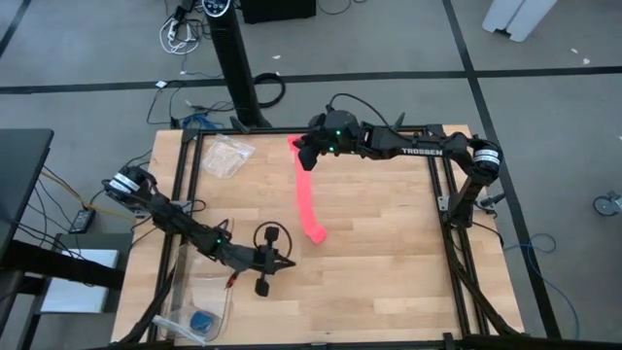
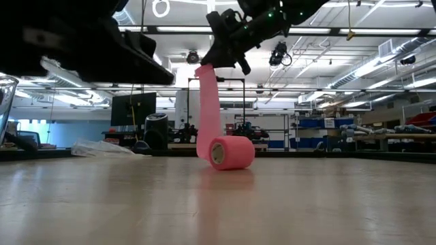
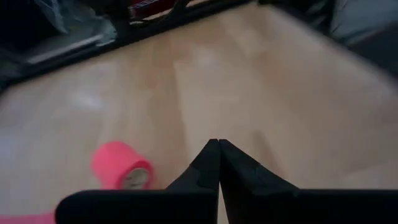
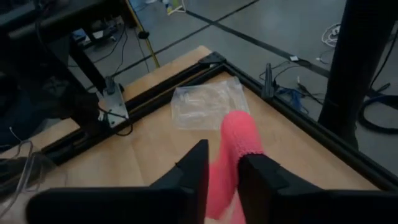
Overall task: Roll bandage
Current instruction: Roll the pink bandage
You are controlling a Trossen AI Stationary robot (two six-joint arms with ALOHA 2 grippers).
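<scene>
Two grippers: right gripper (image 4: 221,171) pinches the raised bandage (image 1: 306,199); left gripper (image 3: 218,152) looks pressed together, empty.

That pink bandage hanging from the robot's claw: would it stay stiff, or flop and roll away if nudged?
Probably floppy: the bandage hangs limp from the right gripper down to the table. Its rolled end lies on its curved side, so a nudge would likely roll it. It looks light, since it dangles from a small pinch. The left gripper waits shut nearby.

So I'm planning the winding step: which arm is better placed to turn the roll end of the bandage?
Probably the left. The left gripper, shut and empty, is near the rolled end of the bandage; the right gripper is holding the loose end up.
</scene>
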